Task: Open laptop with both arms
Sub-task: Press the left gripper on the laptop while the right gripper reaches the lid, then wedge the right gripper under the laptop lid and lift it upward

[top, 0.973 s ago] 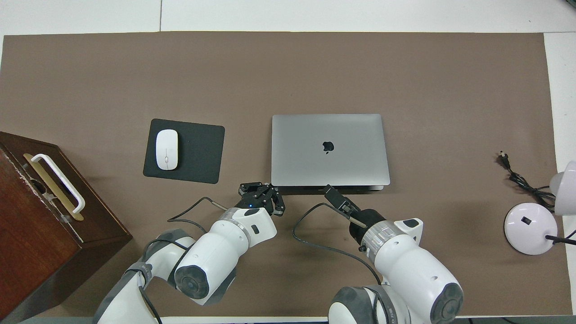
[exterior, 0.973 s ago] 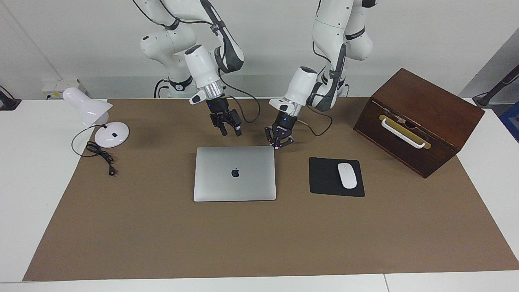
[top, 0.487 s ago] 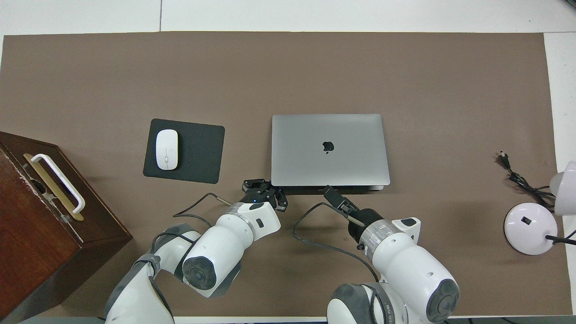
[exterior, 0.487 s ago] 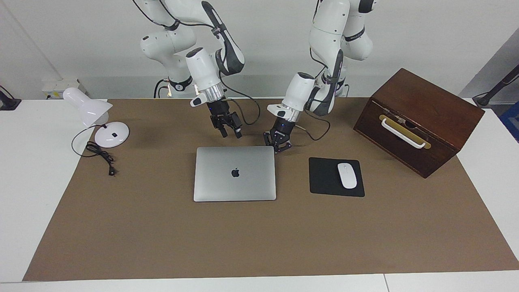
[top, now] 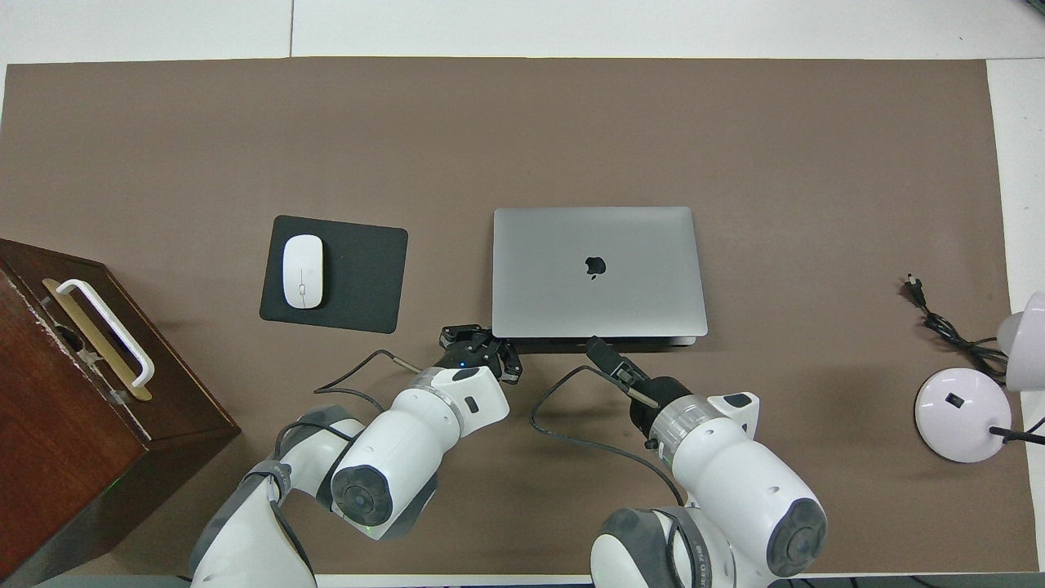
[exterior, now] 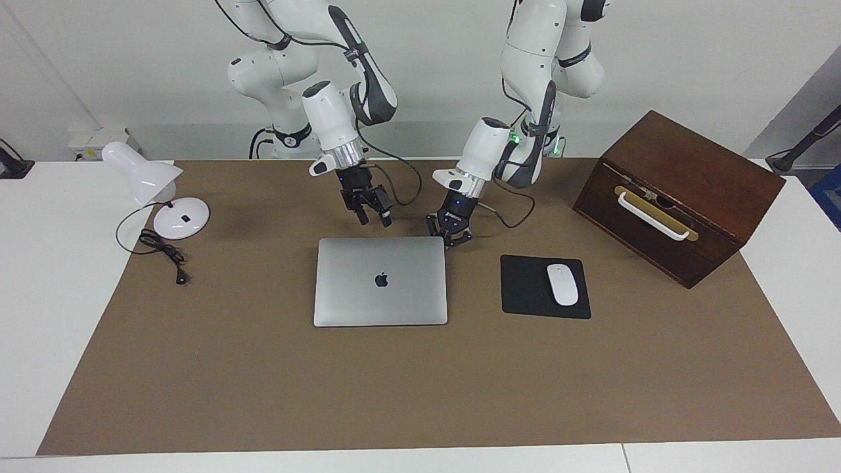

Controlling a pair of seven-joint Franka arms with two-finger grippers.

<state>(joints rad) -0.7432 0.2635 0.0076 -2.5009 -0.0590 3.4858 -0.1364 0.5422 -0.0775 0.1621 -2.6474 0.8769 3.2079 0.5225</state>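
The laptop lies slightly open on the worktop, the left claw pinched empty at its corner, the right claw parted above its edge

The facing camera sits high across the table, looking toward both robots. The overhead camera looks steeply down from above them. Both cover the laptop.

The room is bright and the light is soft and even, coming from above. Small, pale shadows sit under the laptop and the wooden box. Both pictures are sharp, with no glare or bending at the edges.
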